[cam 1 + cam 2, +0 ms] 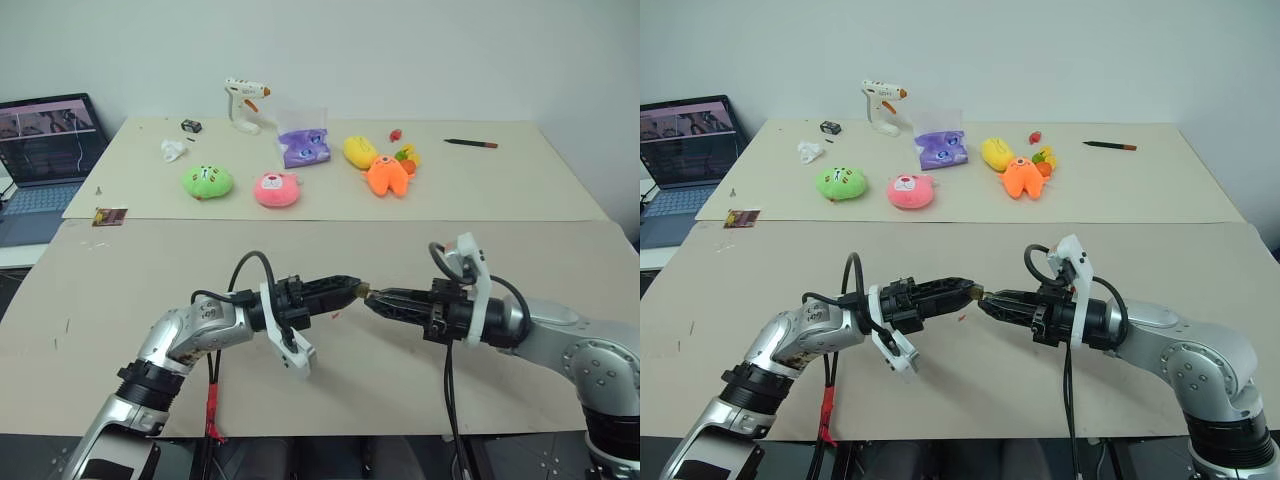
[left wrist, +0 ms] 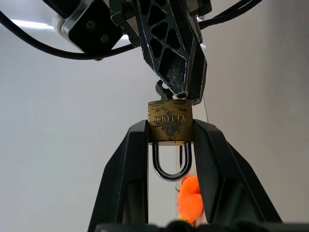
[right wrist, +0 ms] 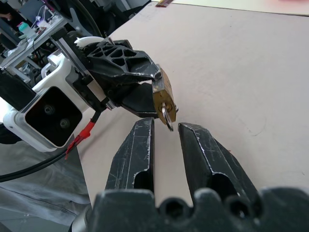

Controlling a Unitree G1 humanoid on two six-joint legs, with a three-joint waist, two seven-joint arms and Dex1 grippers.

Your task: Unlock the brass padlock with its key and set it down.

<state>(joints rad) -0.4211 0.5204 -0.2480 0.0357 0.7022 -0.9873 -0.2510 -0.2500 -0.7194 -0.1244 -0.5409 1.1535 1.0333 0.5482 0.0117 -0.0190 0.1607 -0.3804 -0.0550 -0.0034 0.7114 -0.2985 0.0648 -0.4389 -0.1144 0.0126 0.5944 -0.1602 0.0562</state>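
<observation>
The brass padlock (image 2: pixel 170 126) is clamped by its gold body between the fingertips of my left gripper (image 1: pixel 350 288), its silver shackle pointing back toward the wrist. The lock hangs in the air above the near beige table (image 1: pixel 330 400). A small silver key (image 3: pixel 167 116) sticks out of the padlock's end. My right gripper (image 1: pixel 372 297) meets the left one tip to tip, and its black fingers (image 2: pixel 179 72) are open near the key's head. In the right wrist view the padlock (image 3: pixel 162 96) hangs just past my two fingertips.
On the far table lie a green plush (image 1: pixel 207 181), a pink plush (image 1: pixel 277 189), a purple bag (image 1: pixel 304 146), yellow and orange toys (image 1: pixel 385 170), a glue gun (image 1: pixel 243 104) and a pen (image 1: pixel 470 144). A laptop (image 1: pixel 45 150) stands at the left.
</observation>
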